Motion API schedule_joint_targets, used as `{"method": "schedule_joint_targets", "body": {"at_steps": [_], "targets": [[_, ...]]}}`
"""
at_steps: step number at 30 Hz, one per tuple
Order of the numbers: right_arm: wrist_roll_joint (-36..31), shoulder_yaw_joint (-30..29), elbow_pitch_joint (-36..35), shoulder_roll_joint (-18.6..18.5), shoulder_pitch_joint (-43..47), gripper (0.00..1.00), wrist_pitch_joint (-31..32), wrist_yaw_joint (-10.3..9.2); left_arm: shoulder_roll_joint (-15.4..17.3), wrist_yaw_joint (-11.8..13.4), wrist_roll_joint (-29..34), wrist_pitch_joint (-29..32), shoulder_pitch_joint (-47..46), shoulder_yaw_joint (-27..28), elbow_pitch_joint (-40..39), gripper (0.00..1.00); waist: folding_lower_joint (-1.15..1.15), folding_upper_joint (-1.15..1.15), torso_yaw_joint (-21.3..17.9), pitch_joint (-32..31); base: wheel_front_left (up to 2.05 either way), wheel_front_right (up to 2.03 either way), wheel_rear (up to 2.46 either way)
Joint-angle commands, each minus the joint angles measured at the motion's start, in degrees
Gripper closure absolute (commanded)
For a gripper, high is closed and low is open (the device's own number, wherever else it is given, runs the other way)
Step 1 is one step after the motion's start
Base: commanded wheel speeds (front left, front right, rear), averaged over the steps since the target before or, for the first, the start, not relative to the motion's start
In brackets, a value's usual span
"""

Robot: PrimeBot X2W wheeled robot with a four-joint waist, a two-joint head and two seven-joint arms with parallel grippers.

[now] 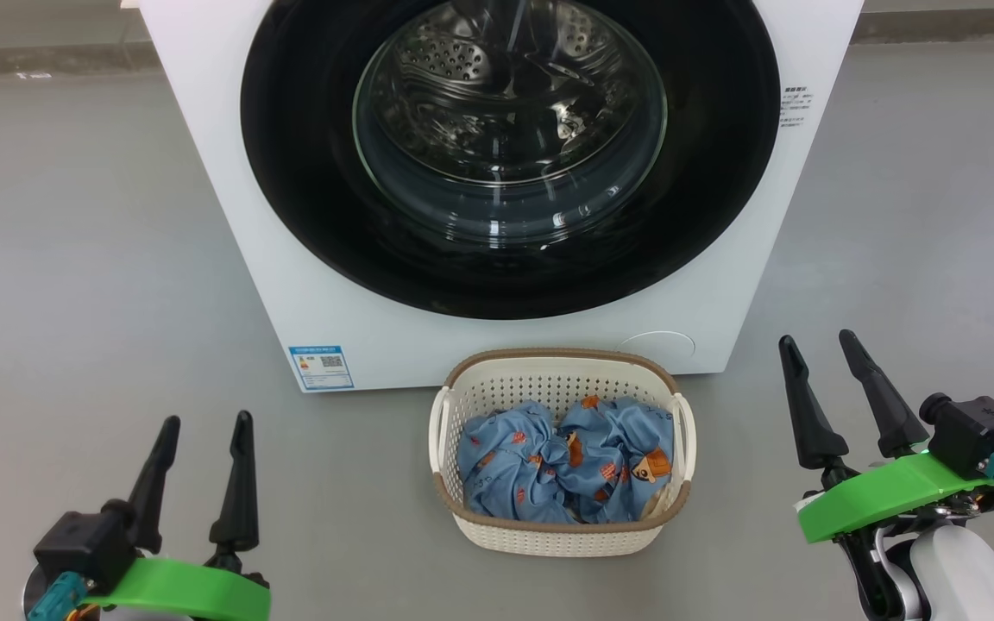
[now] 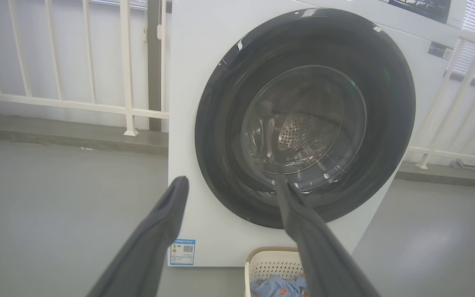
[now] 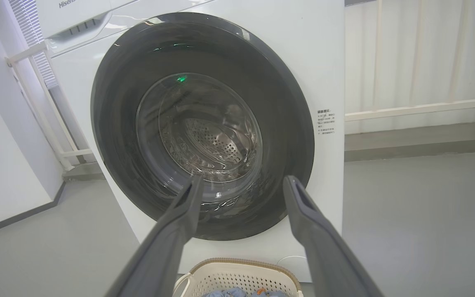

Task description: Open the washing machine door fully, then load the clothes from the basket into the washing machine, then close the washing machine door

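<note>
Clothes [image 1: 549, 470] fill the basket [image 1: 549, 539] below the closed washing machine door [image 1: 307, 129], between left tool [image 1: 209, 417] and right tool [image 1: 815, 335], both spread wide, empty.

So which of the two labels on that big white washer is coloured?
The blue rectangular sticker at its lower left corner; the small label by its right edge is plain dark print.

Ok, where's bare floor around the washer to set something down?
Grey floor is bare left of the washing machine, ahead of the left gripper, and right of it, ahead of the right gripper. Crowded: the middle, where the basket of clothes sits close below the washing machine door.
</note>
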Motion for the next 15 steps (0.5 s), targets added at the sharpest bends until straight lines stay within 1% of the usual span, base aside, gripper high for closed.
{"method": "schedule_joint_targets", "body": {"at_steps": [1, 15], "targets": [[-0.39, 1.51, -1.25, -0.83, -1.96, 0.0, -0.71, 0.33, 1.27, -0.44, 0.67, -0.39, -2.95, 1.72, -0.87, 0.0, 0.0, 0.0, 0.03, 0.0, 0.0, 0.0, 0.0], [-0.32, 1.81, -1.05, -0.79, -1.92, 0.0, -0.71, 0.33, 0.98, -0.86, 0.76, -0.39, -2.92, 2.11, -1.11, 0.0, 0.0, 0.0, -0.04, -0.03, 0.0, 0.0, 0.0]]}}
